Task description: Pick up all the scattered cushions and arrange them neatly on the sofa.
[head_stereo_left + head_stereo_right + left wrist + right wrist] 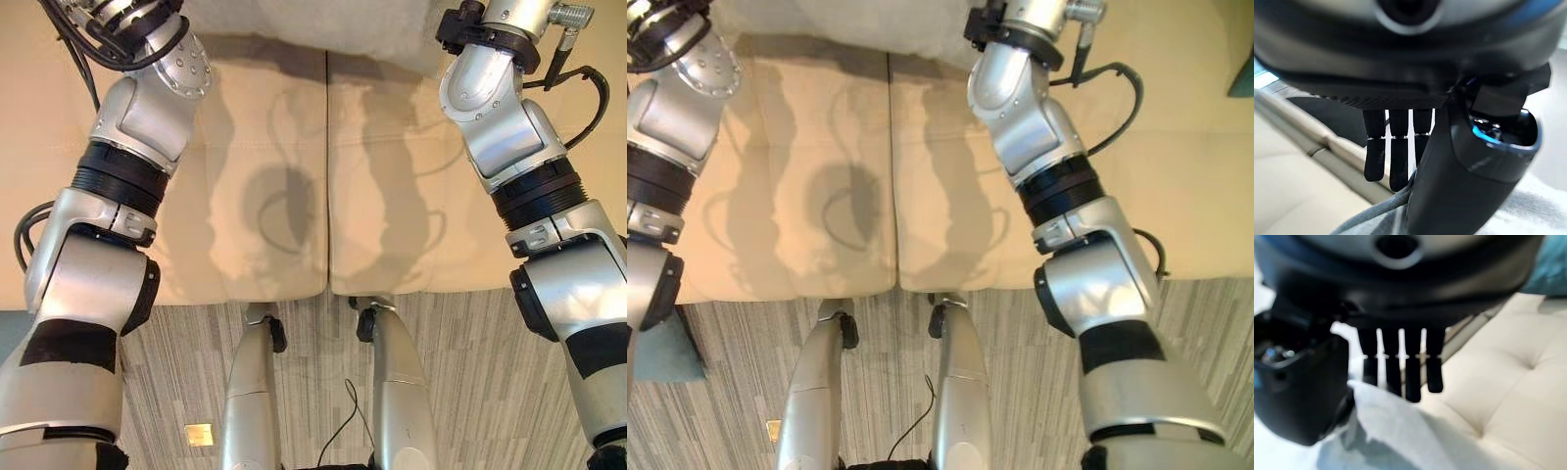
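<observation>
Both hands pinching grey cushion [1400,431] over sofa [265,176]: left hand [1459,166], right hand [1298,387], fingers [1413,367] straight, thumbs clamping fabric.

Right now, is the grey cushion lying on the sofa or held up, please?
Held: both hands pinch the grey cushion above the sofa.

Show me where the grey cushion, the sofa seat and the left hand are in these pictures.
grey cushion [294,22]: left eye view, on its lower edge.
sofa seat [265,147]: left eye view, on bare beige upholstery beside the middle seam.
left hand [1469,186]: left wrist view, on the thumb's dark bulk.
</observation>
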Robot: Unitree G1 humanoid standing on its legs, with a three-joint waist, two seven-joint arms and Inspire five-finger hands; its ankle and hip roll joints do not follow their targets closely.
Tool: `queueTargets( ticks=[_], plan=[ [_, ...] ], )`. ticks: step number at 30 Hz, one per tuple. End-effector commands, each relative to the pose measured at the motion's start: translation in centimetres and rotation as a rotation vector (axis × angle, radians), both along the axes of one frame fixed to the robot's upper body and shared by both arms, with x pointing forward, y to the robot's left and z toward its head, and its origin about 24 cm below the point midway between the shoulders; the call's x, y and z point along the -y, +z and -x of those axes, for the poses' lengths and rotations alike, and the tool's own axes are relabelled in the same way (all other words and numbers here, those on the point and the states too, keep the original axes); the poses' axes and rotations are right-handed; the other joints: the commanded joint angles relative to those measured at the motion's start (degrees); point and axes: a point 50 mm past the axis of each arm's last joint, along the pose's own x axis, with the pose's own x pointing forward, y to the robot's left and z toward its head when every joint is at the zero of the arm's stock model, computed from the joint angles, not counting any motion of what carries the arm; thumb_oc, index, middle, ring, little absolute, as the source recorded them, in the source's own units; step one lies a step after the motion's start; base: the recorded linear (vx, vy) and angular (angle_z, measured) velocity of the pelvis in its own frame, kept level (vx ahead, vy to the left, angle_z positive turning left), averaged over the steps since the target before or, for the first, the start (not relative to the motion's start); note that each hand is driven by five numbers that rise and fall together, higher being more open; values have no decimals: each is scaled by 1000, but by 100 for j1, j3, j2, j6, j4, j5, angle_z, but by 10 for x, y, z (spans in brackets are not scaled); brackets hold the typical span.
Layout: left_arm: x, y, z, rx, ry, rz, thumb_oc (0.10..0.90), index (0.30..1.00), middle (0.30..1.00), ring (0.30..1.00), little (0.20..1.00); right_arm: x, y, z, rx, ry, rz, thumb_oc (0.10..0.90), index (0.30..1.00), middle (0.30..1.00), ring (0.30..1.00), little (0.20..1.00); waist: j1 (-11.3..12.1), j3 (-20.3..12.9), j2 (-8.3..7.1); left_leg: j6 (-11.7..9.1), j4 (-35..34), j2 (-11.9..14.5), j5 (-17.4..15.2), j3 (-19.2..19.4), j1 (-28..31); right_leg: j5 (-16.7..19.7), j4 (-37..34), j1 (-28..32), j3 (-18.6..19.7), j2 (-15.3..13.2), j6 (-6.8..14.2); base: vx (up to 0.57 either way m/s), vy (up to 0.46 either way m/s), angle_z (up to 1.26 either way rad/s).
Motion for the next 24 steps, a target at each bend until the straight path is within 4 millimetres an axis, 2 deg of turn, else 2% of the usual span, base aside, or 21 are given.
queueTargets(
  ticks=[1, 2, 5, 8, 15, 19, 24],
  plan=[
    [44, 42, 23, 171, -175, -54, 400, 300, 300, 300, 300, -36, 54, 31, 222, 52, 51, 400, 300, 300, 300, 300, -34, -631, 264, -191, 354, 165, -1136, -135, -43, -313, -513, 430, 226, -32, 378, -15, -16, 6],
    [47, 28, 9, 85, -251, 34, 400, 300, 300, 300, 300, -37, 50, 24, 170, 43, -8, 400, 300, 300, 300, 300, -37, -606, 241, -190, 353, 170, -1118, -125, -53, -307, -515, 432, 228, -34, 370, -10, -12, 4],
    [59, 17, -2, 6, -322, 58, 400, 300, 300, 300, 300, -40, 50, 21, 152, 9, 12, 400, 300, 300, 300, 300, -47, -603, 214, -201, 333, 170, -1097, -133, -54, -306, -514, 425, 217, -33, 364, 0, 0, 0],
    [72, 11, -8, -62, -393, 77, 400, 300, 300, 300, 300, -41, 57, 24, 163, -8, 5, 400, 300, 300, 300, 300, -60, -598, 199, -217, 286, 165, -1058, -144, -68, -280, -559, 419, 202, -38, 368, 0, 0, 0],
    [76, 2, -17, -159, -411, 31, 400, 300, 300, 300, 300, -32, 62, 27, 176, -14, -59, 400, 300, 300, 300, 300, -97, -631, 178, -247, 207, 178, -1020, -117, -109, -239, -658, 375, 183, -47, 402, 0, 0, 0],
    [76, 8, -14, -137, -412, 23, 400, 300, 300, 300, 300, -25, 69, 31, 207, -23, -73, 400, 300, 300, 300, 300, -95, -658, 189, -246, 221, 178, -1028, -107, -136, -228, -635, 329, 198, -50, 404, 0, 0, 0],
    [80, 34, 4, -26, -442, 4, 400, 300, 300, 300, 300, -28, 78, 39, 257, -55, -9, 400, 300, 300, 300, 300, -96, -719, 192, -251, 251, 194, -1039, -78, -141, -240, -602, 300, 223, -45, 403, 0, 0, 0]
  ],
)
